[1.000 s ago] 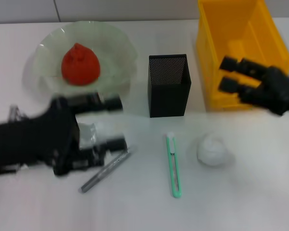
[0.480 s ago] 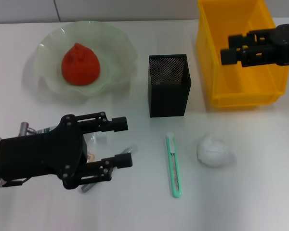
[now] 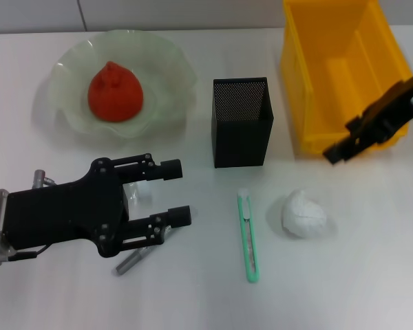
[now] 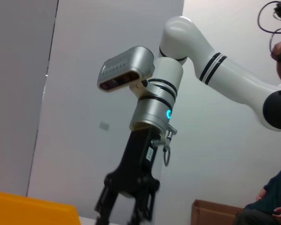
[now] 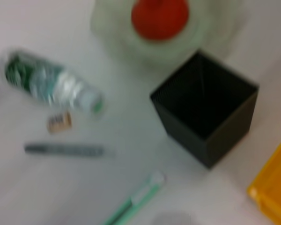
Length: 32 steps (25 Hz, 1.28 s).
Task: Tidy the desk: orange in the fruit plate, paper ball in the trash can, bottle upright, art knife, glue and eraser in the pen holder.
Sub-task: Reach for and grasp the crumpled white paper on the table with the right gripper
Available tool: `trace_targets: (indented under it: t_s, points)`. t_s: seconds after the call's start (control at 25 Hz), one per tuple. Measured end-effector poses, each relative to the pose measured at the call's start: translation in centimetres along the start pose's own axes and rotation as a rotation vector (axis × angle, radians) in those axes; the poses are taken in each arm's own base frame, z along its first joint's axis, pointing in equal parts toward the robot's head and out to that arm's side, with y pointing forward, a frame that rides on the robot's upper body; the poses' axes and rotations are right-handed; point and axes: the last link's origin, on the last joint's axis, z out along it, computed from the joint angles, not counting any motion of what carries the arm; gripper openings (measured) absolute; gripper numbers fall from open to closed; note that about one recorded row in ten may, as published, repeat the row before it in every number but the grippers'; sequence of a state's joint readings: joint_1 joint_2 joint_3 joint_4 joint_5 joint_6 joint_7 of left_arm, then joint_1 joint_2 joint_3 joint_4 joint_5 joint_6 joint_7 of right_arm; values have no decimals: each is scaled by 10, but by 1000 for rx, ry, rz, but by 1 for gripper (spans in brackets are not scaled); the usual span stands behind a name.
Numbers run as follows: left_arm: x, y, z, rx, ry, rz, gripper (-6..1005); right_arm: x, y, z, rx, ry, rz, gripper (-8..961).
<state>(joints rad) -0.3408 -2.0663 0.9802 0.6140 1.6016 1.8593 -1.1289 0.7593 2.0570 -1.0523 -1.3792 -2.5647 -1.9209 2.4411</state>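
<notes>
So left gripper [image 3: 177, 192] hangs jaws wide over the bottle [image 3: 134, 260], right gripper [image 3: 341, 150], jaws unclear, at 3 o'clock by the bin [image 3: 310, 75].

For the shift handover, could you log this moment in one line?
left gripper open over bottle | right gripper near bin | orange in plate

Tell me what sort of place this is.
Most likely a robot test bench staged as an office desk: a plain white tabletop with a black mesh pen holder, a yellow trash can and an art knife. The left wrist view shows bare walls and a seated person.
</notes>
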Motion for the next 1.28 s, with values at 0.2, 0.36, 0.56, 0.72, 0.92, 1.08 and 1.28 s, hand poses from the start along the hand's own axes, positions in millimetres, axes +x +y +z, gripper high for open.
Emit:
trace_targets:
  t_s: [0.2,0.36,0.56,0.72,0.92,1.08,1.28]
  points:
    - [-1,-3,1,15,-12,-2,629,-1,7,25,33,126,-25,767]
    - [-2,-4,2,22,-16,-2,628,-3,8,36,43,150,-26,767]
    - [-3,-6,2,32,-22,-3,626,-3,6,49,33,162,-16,767]
    - [-4,-7,1,41,-26,-3,624,-4,7,59,0,169,-8,768]
    - [-5,-8,2,48,-34,-5,623,-4,9,72,-21,179,-13,753]
    - [-6,-9,2,53,-38,-5,621,-3,8,80,-16,191,-16,734]
    - [-6,-9,2,57,-40,-4,620,-4,8,90,-10,197,-26,709]
